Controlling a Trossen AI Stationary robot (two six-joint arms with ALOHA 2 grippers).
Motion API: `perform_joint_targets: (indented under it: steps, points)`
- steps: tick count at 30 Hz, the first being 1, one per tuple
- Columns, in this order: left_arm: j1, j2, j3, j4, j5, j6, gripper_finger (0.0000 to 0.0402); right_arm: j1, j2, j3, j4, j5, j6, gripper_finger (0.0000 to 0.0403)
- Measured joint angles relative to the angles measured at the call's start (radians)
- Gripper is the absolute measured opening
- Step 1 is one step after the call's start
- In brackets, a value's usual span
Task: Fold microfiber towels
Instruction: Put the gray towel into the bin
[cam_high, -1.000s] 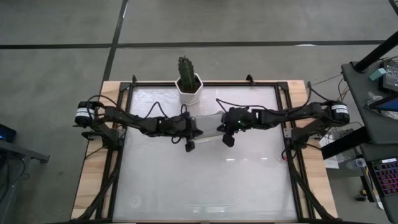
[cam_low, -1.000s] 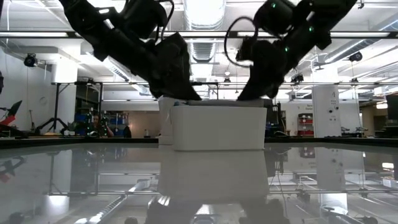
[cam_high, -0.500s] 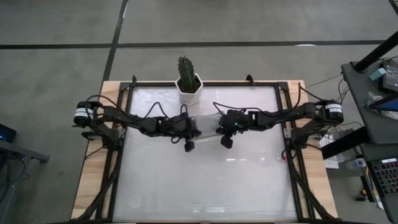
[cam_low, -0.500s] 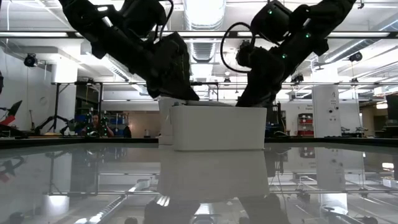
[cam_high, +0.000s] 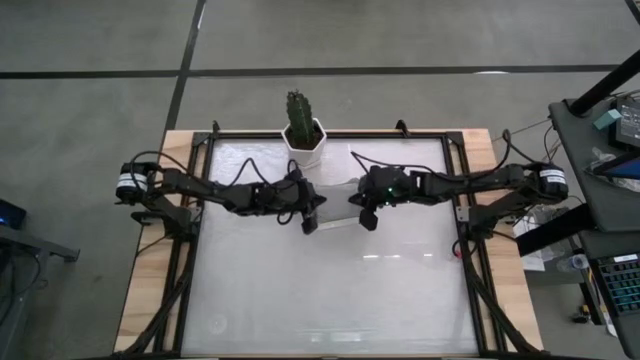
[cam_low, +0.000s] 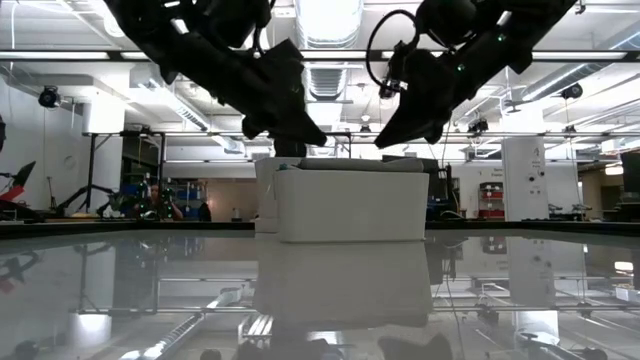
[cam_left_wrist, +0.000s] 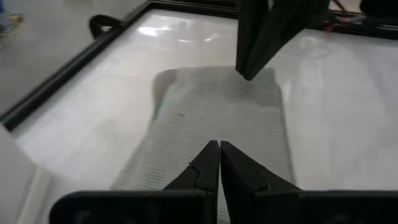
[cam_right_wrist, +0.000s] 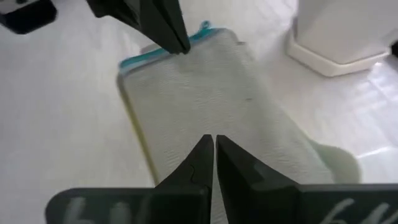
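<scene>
A folded grey towel (cam_left_wrist: 217, 112) lies flat on top of a stack of folded microfiber towels. A teal edge (cam_right_wrist: 149, 53) and a yellow edge (cam_right_wrist: 143, 143) show beneath it. The stack sits in a white tray (cam_low: 350, 205) at the table's middle, toward the far edge. My left gripper (cam_left_wrist: 219, 146) hangs shut a little above the stack's left end. My right gripper (cam_right_wrist: 208, 140) hangs shut above its right end. In the low view both sets of fingertips, left (cam_low: 305, 140) and right (cam_low: 385, 140), stand clear above the tray's rim.
A cactus in a white pot (cam_high: 302, 135) stands just beyond the tray at the table's far edge. The glossy white table top (cam_high: 330, 290) stretches from the tray toward the near edge. A black frame (cam_high: 200, 250) borders the table.
Both grippers have risen from the tray's top edge and now hang clear above it, still shut. The left gripper has also shifted slightly toward the table's far edge. The stack of towels has stayed where it was.
</scene>
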Motion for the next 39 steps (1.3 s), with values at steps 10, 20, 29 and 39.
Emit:
perform_joint_targets:
  steps: [10,20,29,39]
  points:
    - [0.043,0.001,0.001,0.003,-0.052,-0.002,0.0000,-0.057,0.038,0.000,0.052,0.054,-0.018,0.0012]
    - [0.049,0.090,0.013,0.020,-0.051,-0.005,0.0000,-0.069,0.061,-0.002,0.080,0.093,-0.026,0.0012]
    - [0.049,0.102,0.013,-0.059,-0.051,-0.073,0.0000,-0.069,0.061,-0.044,0.115,0.101,-0.032,0.0012]
    - [0.049,0.102,0.010,-0.061,-0.051,-0.085,0.0000,-0.069,0.062,-0.097,0.157,0.101,-0.022,0.0012]
